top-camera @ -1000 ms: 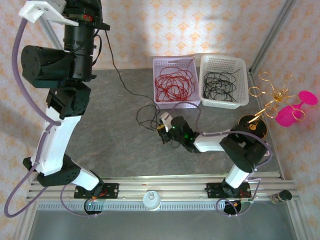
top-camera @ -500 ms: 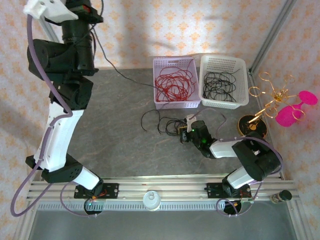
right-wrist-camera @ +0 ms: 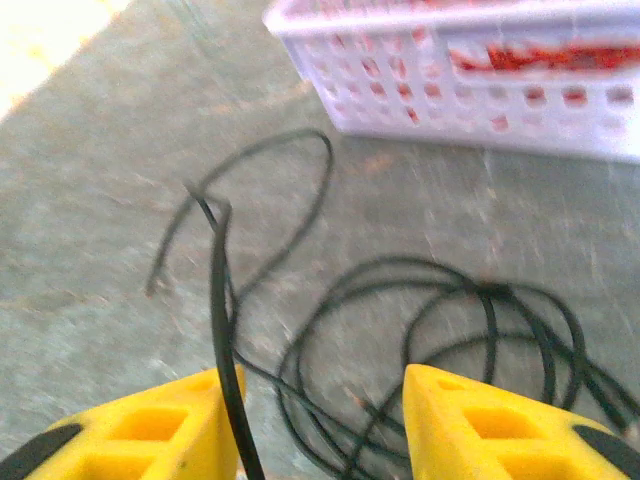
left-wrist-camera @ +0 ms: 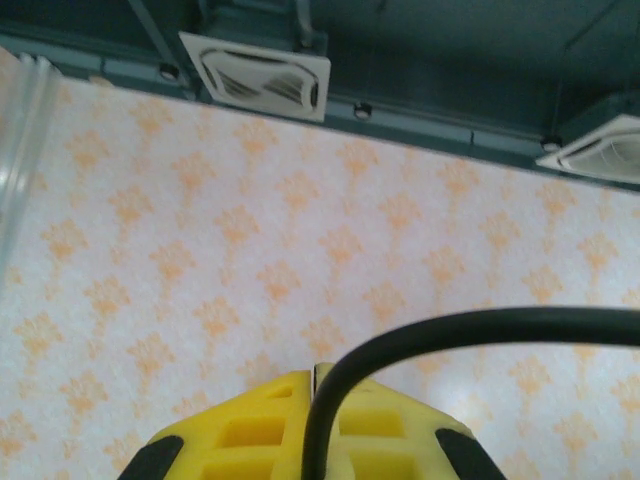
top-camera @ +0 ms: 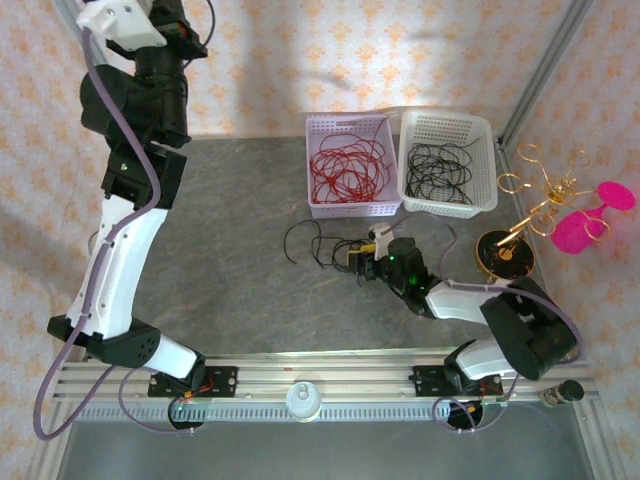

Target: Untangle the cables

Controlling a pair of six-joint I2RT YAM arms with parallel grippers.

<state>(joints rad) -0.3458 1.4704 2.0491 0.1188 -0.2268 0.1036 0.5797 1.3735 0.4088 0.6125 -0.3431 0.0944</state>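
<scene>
Looks mostly done to me. The red cables point(top-camera: 347, 165) are sitting in the lavender basket point(top-camera: 312, 130) and a bunch of black cables point(top-camera: 440, 170) are in the white basket point(top-camera: 490, 150), both along the far edge of the table point(top-camera: 240, 270). No mixed knot anywhere that I can spot.

What's left is the loose black cable point(top-camera: 318, 245) point(right-wrist-camera: 487, 290), lying in a few slack loops mid-table, just in front of the lavender basket. The right gripper point(top-camera: 355, 260) point(right-wrist-camera: 318, 400) is low over it with its fingers apart. One strand runs along the inside of one finger, but nothing is clamped.

The left gripper point(top-camera: 178, 25) point(left-wrist-camera: 315, 375) is way up above the far left corner. Its fingers are closed and a black strand point(left-wrist-camera: 480, 322) comes out of the seam, so it looks pinched. Can't tell if it's part of the one on the table.

My guess: that last cable needs bagging into the white basket and that's it.
</scene>
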